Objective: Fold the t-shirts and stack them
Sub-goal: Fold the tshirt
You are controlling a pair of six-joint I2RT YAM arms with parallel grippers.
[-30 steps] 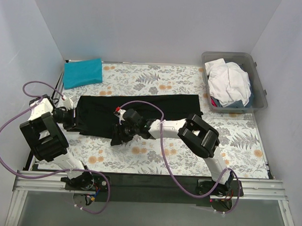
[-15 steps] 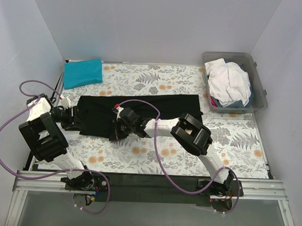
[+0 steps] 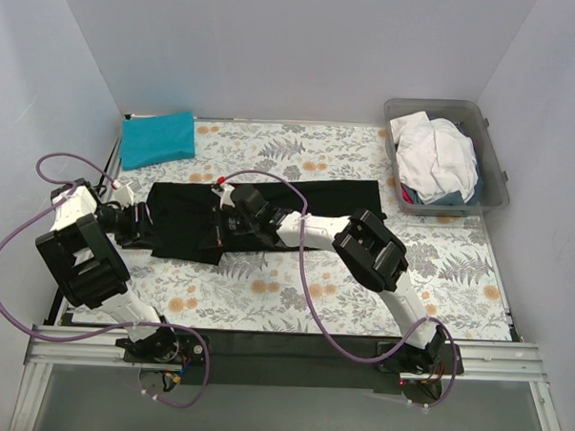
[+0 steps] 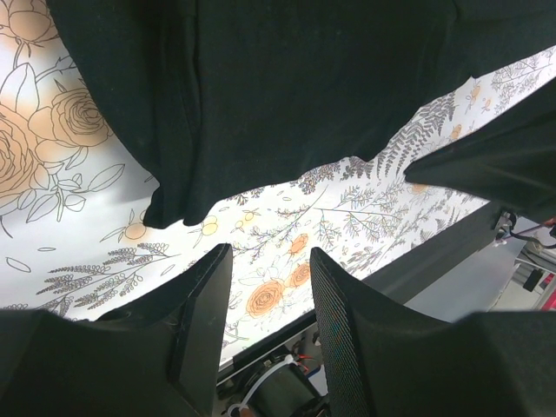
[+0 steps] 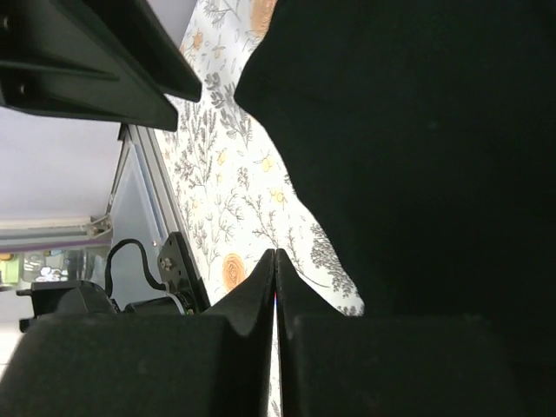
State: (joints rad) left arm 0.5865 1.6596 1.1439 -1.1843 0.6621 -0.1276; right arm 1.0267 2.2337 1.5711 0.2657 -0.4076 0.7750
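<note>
The black t-shirt (image 3: 298, 202) lies spread across the middle of the floral table cloth (image 3: 294, 287). My left gripper (image 3: 137, 224) is at the shirt's left end. In the left wrist view it is open (image 4: 265, 300), with only table cloth between the fingers and the black shirt (image 4: 287, 87) just beyond the tips. My right gripper (image 3: 220, 224) is over the shirt's left half. In the right wrist view it is shut (image 5: 275, 258), nothing shows between the tips, and the black shirt (image 5: 434, 130) lies beside it. The teal-blue t-shirt (image 3: 157, 138) lies folded at the back left. The white t-shirt (image 3: 435, 157) is in the tub.
The clear grey plastic tub (image 3: 496, 172) stands at the back right with the white shirt and other cloth in it. White walls close in the table on three sides. A metal rail (image 3: 282, 349) runs along the near edge by the arm bases.
My right gripper has moved from the shirt's near edge toward the back, onto the shirt. The black cloth at the near edge looks much the same. The left gripper has barely moved.
</note>
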